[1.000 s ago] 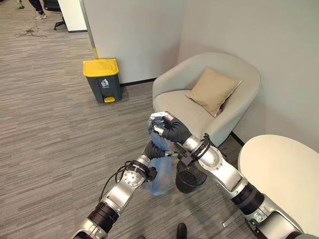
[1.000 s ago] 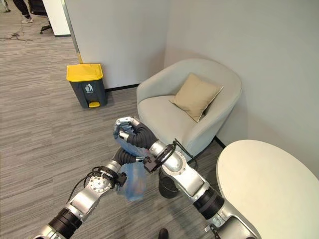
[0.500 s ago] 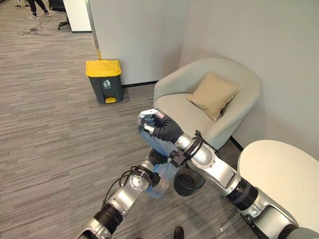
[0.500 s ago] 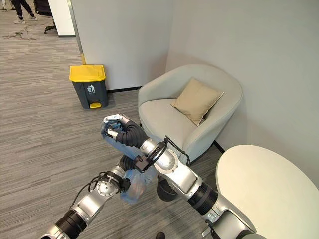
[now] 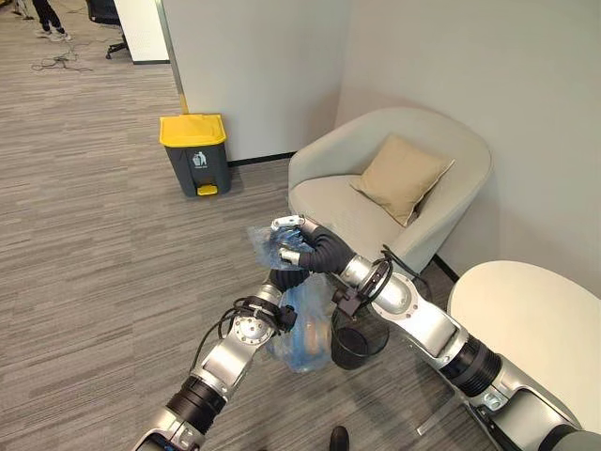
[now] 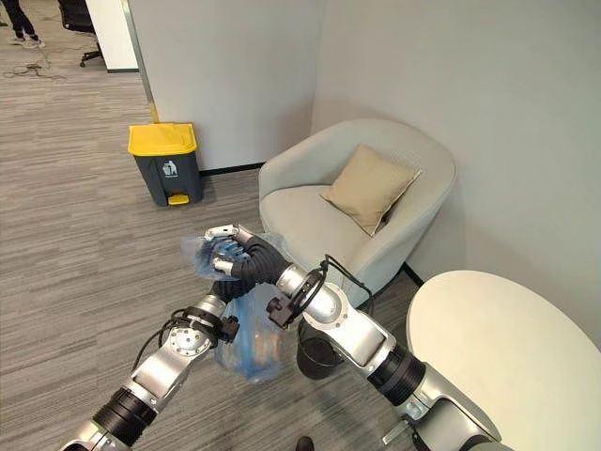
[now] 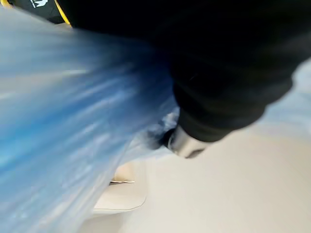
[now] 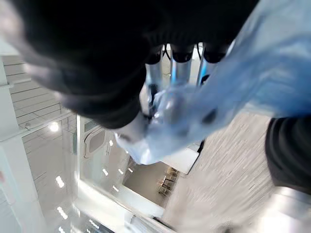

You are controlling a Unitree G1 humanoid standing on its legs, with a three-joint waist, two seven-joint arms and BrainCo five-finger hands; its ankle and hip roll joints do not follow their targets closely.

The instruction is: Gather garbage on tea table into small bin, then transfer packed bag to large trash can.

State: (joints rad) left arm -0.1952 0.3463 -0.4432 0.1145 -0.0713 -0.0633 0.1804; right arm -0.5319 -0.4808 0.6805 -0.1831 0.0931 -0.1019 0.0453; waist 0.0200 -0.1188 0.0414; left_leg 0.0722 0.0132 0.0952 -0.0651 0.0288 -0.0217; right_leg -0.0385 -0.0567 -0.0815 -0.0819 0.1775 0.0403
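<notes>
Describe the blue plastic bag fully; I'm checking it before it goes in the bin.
The translucent blue plastic bag hangs crumpled and bulging above the grey wood-look floor, beside the small black bin. Its gathered top is bunched in the right hand, whose fingers curl round it. The left hand is against its side, fingers hidden. Contents cannot be made out.

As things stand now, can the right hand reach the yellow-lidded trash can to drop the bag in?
Probably not yet. The right hand grips the blue bag by its top, well short of the trash can at the wall; only open floor lies between.
</notes>
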